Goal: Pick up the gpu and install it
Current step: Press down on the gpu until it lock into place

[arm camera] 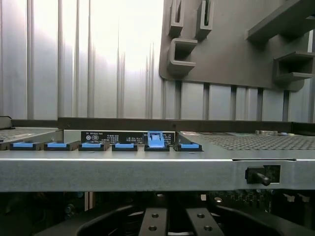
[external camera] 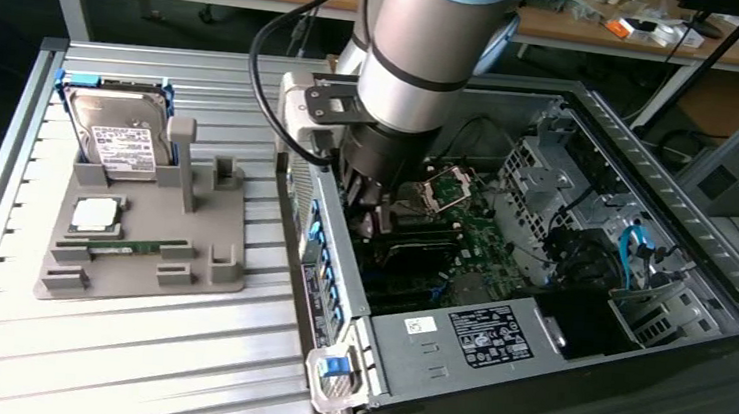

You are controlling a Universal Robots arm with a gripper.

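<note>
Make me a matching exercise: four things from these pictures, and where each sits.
Things:
1. hard drive
2. memory stick
3. gripper
4. power supply label

Places:
A. lying flat on the grey holder, near its front
B. down inside the open computer case
C. standing at the holder's back end
D. on the box in the case's near corner

Pairs: 1-C, 2-A, 3-B, 4-D

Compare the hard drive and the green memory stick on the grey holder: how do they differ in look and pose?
The hard drive is a broad silver block with a white label; the memory stick is a slim green strip. The hard drive stands upright in its slot at the holder's far end, while the memory stick lies flat and low near the front. Both sit in the grey holder on the ribbed table.
</note>
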